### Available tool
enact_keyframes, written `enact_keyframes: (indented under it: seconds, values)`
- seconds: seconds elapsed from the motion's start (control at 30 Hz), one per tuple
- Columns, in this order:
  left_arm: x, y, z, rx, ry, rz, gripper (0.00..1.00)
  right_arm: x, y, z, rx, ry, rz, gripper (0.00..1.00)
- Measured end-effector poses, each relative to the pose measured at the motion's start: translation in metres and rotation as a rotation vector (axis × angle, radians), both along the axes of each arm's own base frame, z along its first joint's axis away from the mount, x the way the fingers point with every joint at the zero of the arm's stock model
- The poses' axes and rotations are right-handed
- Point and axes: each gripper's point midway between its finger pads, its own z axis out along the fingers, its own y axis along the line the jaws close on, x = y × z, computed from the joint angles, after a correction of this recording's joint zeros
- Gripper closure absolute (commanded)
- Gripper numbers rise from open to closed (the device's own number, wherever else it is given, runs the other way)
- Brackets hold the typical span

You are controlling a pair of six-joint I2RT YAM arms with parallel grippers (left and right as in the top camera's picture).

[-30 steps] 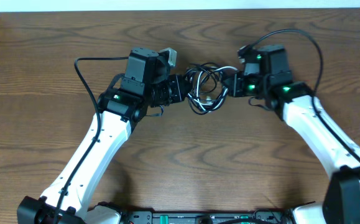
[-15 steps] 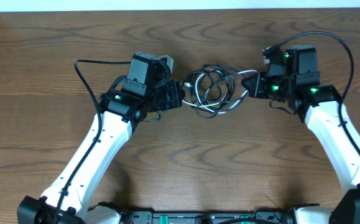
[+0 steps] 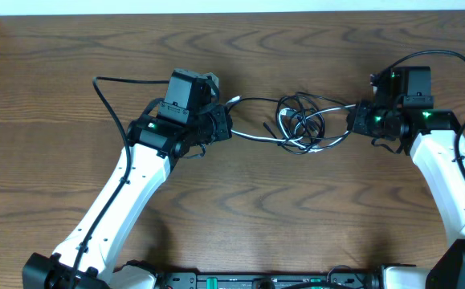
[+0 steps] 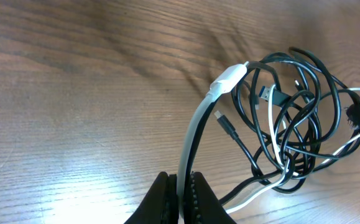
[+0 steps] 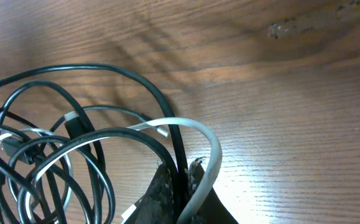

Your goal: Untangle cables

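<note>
Grippers drawn apart, cable bundle stretched between them.
The left gripper (image 4: 181, 182) is clamped on the white cable (image 4: 195, 127), and the right gripper (image 5: 180, 169) pinches a black cable (image 5: 105, 67). Since a second ago the right arm has swung outward, so the grippers stand well apart. The tangle (image 3: 300, 124), bunched between them before, now lies nearer the right gripper, with a white strand drawn out toward the left. The loops look looser but still knotted, so the untangling seems barely begun. The brown wood-grain table (image 3: 256, 217) carries it all, and a pale strip (image 3: 232, 6) edges its far side.
</note>
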Motion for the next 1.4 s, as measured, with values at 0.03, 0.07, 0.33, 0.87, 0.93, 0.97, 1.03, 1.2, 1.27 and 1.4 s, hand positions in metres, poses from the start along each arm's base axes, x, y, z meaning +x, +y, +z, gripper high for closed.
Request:
enact_keyframes:
  seconds: [0.03, 0.07, 0.33, 0.87, 0.93, 0.97, 1.03, 1.2, 1.27, 1.4]
  values:
    - [0.000, 0.000, 0.000, 0.005, -0.004, -0.005, 0.92, 0.000, 0.001, 0.000, -0.002, -0.001, 0.005, 0.99]
    - [0.000, 0.001, 0.000, 0.009, -0.008, -0.010, 0.92, 0.000, 0.001, 0.000, -0.006, -0.002, 0.010, 0.99]
    - [0.001, 0.024, -0.011, 0.133, -0.009, 0.035, 0.92, -0.006, -0.007, -0.006, -0.072, 0.024, 0.001, 0.99]
    - [0.011, 0.102, -0.023, 0.367, 0.003, 0.185, 0.92, -0.013, -0.033, -0.013, -0.191, 0.066, -0.074, 0.99]
    - [0.010, 0.103, -0.023, 0.381, 0.000, 0.174, 0.92, -0.012, -0.033, -0.013, -0.189, 0.065, -0.073, 0.99]
    - [0.010, 0.104, -0.023, 0.390, 0.001, 0.170, 0.92, -0.012, -0.033, -0.013, -0.188, 0.065, -0.072, 0.99]
    - [0.008, 0.108, -0.024, 0.415, 0.004, 0.170, 0.92, -0.013, -0.033, -0.013, -0.190, 0.065, -0.074, 0.99]
    - [0.007, 0.116, -0.025, 0.461, 0.004, 0.185, 0.92, -0.012, -0.038, -0.013, -0.178, 0.068, -0.100, 0.99]
    - [0.008, 0.117, -0.025, 0.462, 0.003, 0.186, 0.92, -0.010, -0.036, -0.012, -0.153, 0.062, -0.099, 0.99]
    - [0.009, 0.110, -0.024, 0.407, 0.005, 0.169, 0.92, -0.001, -0.023, -0.005, -0.080, 0.015, -0.060, 0.99]
